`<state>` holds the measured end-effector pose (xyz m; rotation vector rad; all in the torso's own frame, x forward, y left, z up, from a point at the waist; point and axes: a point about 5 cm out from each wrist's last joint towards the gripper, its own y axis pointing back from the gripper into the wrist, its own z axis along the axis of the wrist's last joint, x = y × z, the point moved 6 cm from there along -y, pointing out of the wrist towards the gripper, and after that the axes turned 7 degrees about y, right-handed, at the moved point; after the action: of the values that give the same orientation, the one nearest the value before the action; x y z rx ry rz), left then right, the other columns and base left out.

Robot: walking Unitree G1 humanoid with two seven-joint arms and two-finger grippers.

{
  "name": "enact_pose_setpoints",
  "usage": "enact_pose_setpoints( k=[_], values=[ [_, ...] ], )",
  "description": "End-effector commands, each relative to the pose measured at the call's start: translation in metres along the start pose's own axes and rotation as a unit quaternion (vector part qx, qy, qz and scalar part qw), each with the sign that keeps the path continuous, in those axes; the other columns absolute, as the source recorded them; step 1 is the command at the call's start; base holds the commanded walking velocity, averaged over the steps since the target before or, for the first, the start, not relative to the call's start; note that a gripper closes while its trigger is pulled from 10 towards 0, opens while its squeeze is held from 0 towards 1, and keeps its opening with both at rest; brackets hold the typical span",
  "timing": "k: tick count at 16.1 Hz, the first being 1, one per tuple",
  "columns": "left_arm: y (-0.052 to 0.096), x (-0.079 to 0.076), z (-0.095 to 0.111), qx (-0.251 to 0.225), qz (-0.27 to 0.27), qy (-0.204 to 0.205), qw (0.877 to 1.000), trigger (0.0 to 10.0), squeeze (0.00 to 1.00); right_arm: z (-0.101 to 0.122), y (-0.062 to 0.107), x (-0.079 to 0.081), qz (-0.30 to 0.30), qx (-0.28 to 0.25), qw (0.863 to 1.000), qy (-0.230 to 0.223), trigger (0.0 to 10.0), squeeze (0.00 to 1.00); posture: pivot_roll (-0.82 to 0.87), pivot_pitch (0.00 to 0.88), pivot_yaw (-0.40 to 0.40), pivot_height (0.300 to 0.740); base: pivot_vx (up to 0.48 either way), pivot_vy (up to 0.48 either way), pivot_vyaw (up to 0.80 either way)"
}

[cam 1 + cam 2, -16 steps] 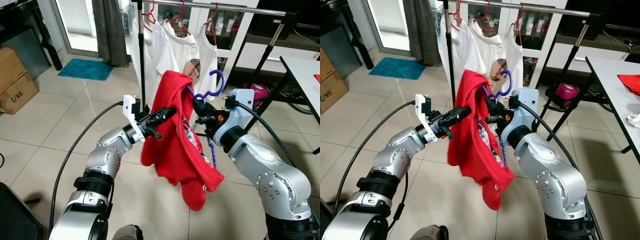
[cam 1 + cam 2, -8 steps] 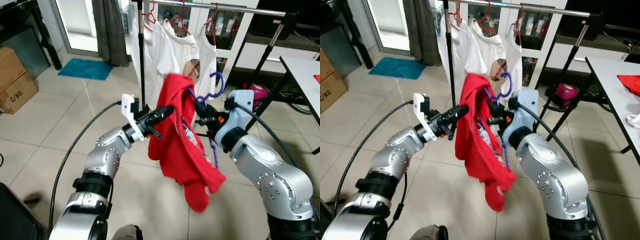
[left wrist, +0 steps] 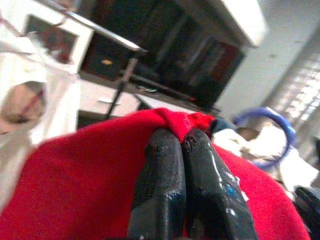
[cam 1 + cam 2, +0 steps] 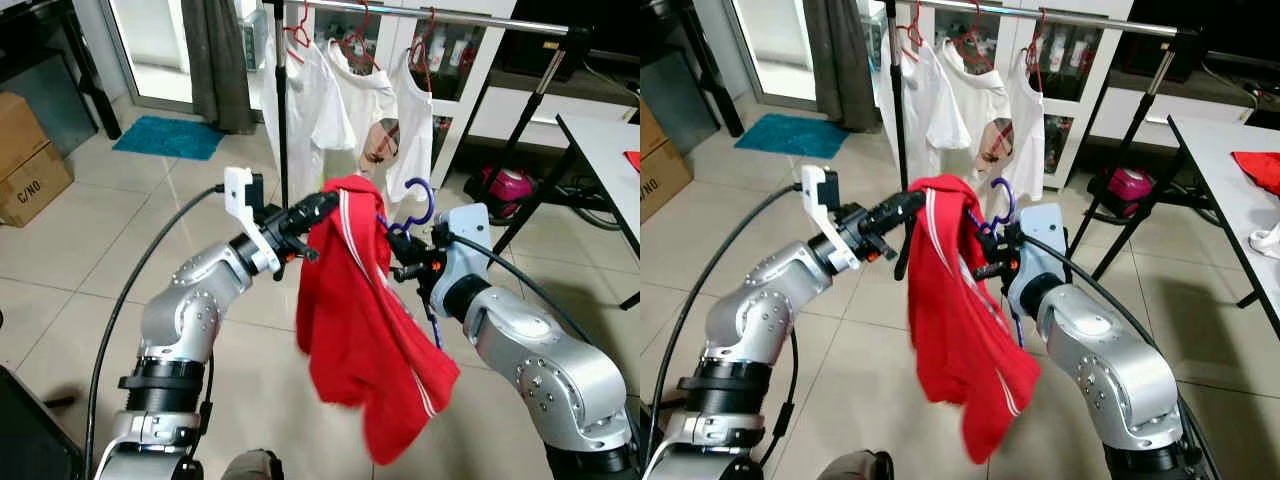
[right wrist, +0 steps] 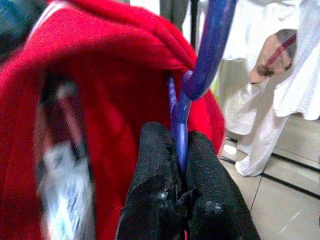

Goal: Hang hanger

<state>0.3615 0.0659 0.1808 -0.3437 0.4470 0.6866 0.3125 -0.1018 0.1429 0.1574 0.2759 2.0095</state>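
A red garment with white stripes hangs on a purple hanger held up between my arms. My right gripper is shut on the hanger's neck, just below its hook. My left gripper is shut on the garment's shoulder, at its upper left. Beyond them stands a clothes rack with a metal rail; several white shirts hang from it on red hangers.
The rack's black upright stands just behind my left gripper. A white table is at the right, a pink item on the floor under the rack. Cardboard boxes and a teal mat lie at the left.
The left gripper has moved higher and toward the rack, and the right gripper has lowered the hanger. The left arm has reached further forward and up, and the garment now hangs longer and swings.
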Motion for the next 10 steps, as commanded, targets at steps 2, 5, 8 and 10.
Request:
enact_pose_setpoints(
  k=[2,5,8,10],
  values=[
    [-0.007,0.006,0.028,-0.027,0.041,-0.032,0.998,0.0,0.0,-0.009,0.004,0.008,0.026,0.024,0.999,0.014,10.0,0.0,-0.05,0.0,-0.021,0.74,0.0,0.0,0.0],
    [-0.009,0.034,0.048,-0.059,0.146,-0.017,0.987,0.0,0.0,-0.013,0.007,0.017,0.053,0.032,0.998,0.023,10.0,0.0,-0.05,0.0,-0.016,0.74,0.0,0.0,0.0],
    [-0.013,0.012,0.016,0.047,0.091,-0.046,0.994,0.0,0.0,-0.012,0.008,0.02,0.063,0.03,0.997,0.023,10.0,0.0,-0.05,0.0,-0.014,0.74,0.0,0.0,0.0],
    [-0.014,-0.003,-0.003,0.088,0.058,-0.037,0.994,0.0,0.0,-0.011,0.007,0.021,0.067,0.027,0.997,0.026,10.0,0.0,-0.05,0.0,-0.017,0.74,0.0,0.0,0.0]
  ],
)
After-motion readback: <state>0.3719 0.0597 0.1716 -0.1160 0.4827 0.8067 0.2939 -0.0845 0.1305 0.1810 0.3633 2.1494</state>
